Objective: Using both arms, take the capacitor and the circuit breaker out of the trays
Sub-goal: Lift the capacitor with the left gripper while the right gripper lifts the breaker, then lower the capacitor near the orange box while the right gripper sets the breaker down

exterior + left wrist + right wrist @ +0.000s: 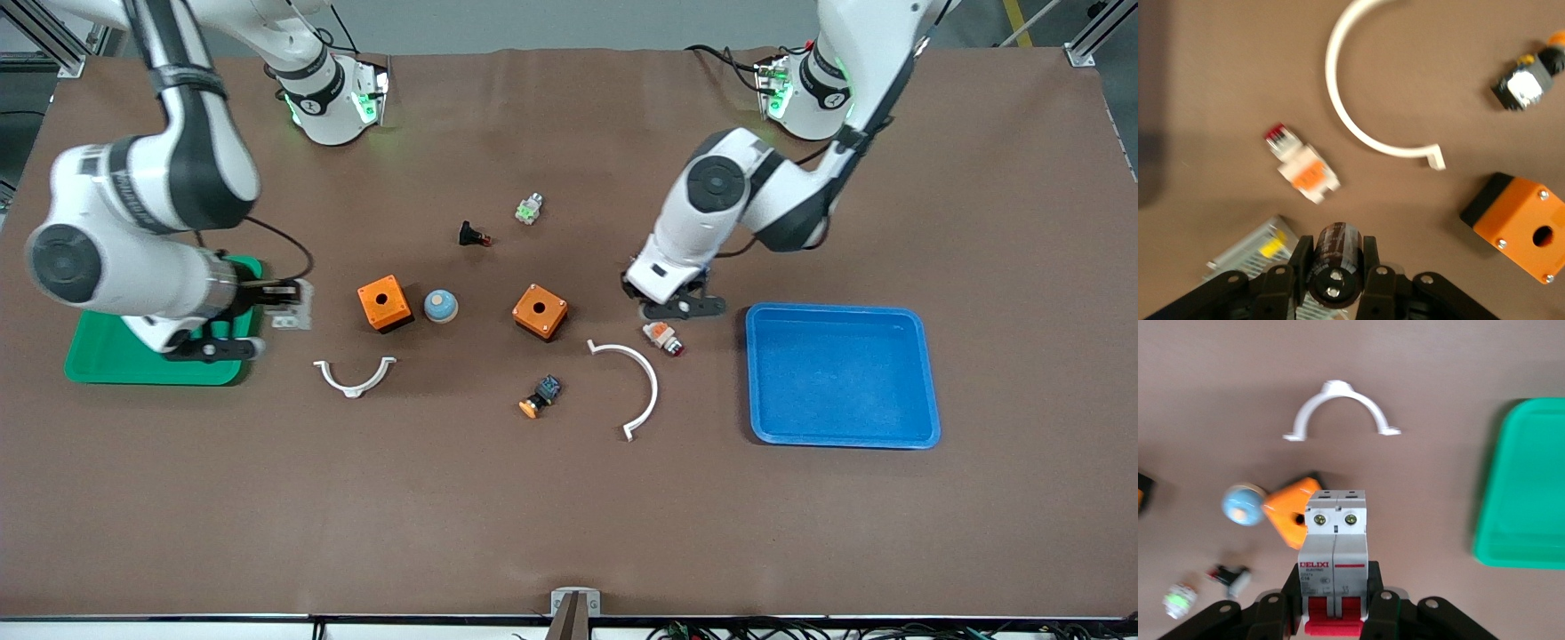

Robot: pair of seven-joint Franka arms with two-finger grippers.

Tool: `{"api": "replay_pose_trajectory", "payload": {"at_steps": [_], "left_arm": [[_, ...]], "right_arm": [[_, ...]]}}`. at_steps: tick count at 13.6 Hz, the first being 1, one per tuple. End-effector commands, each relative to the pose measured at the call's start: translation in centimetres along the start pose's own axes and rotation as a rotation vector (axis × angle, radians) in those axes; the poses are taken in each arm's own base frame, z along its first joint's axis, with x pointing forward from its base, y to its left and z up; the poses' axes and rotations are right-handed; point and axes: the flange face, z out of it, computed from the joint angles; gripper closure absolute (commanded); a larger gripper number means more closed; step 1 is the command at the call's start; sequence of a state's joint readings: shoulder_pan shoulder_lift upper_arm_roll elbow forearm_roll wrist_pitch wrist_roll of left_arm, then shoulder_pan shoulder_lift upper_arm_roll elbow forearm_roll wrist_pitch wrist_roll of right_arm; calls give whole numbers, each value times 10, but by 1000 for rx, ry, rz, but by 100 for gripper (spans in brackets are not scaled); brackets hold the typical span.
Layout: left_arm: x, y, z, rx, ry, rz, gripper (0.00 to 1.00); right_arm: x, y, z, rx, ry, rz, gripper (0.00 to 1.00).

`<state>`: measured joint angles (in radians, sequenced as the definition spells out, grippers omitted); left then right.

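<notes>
**Kid:** What is the left gripper [1336,267] doing?

**Helper:** Its jaws are squeezed around the capacitor [1335,263]. That is the little black can with a shiny end. It hangs over the brown desk [569,516], just beside the white-orange button [663,337] and near the big white curved clip [642,378]. The blue tray [925,373] sits toward the left arm's end of the desk.

**Kid:** And the right gripper [1335,603]?

**Helper:** Its jaws are clamped on the breaker [1335,550]. That is the white-grey block, and its red switches sit down between the jaws. It is up in the air over the desk, right by the edge of the green tray [98,369].

**Kid:** What else is on the desk?

**Helper:** Two orange boxes. One orange box [384,303] is close to the breaker. The other orange box [540,312] is nearer the left arm. A blue round knob [440,306] sits between them. A small white clip [355,376] lies nearer the front camera than the first box. There is also a black push button [474,236], a small part with a green top [529,210], and an orange-tipped button [540,396].
</notes>
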<state>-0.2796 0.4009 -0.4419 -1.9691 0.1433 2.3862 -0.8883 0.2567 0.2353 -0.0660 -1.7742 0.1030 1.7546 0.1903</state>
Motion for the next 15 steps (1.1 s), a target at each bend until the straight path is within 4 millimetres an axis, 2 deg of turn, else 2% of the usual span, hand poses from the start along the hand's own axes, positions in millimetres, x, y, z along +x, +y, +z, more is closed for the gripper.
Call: {"api": "replay_pose_trajectory", "payload": {"at_steps": [1, 2, 4, 5, 6, 8, 9, 10, 11, 13, 14, 15], "left_arm": [[-21, 21, 38, 33, 36, -45, 100], [-33, 31, 53, 47, 48, -70, 100], [-39, 38, 75, 71, 64, -126, 100], [-52, 47, 86, 80, 57, -134, 100], [-59, 55, 95, 77, 48, -149, 99], [-57, 60, 102, 69, 41, -179, 93], [-57, 60, 103, 70, 40, -179, 67], [-53, 59, 101, 70, 45, -185, 15], [-50, 58, 99, 67, 49, -189, 0], [-36, 55, 83, 60, 71, -200, 0], [-25, 51, 62, 60, 96, -213, 0], [-5, 43, 39, 68, 122, -230, 0]], "right_arm": [[-4, -68, 28, 1, 12, 111, 82], [-9, -98, 43, 19, 21, 146, 82], [-10, -137, 83, 44, 45, 216, 82], [-10, -155, 101, 60, 46, 246, 82], [-10, -168, 114, 80, 43, 270, 82], [-6, -185, 143, 90, 51, 270, 83], [-4, -188, 154, 85, 54, 269, 83], [-2, -191, 165, 82, 56, 268, 83], [-1, -194, 173, 79, 61, 265, 83], [0, -194, 185, 66, 53, 246, 83], [1, -194, 194, 56, 46, 228, 83], [3, -192, 197, 53, 44, 212, 83]]}}
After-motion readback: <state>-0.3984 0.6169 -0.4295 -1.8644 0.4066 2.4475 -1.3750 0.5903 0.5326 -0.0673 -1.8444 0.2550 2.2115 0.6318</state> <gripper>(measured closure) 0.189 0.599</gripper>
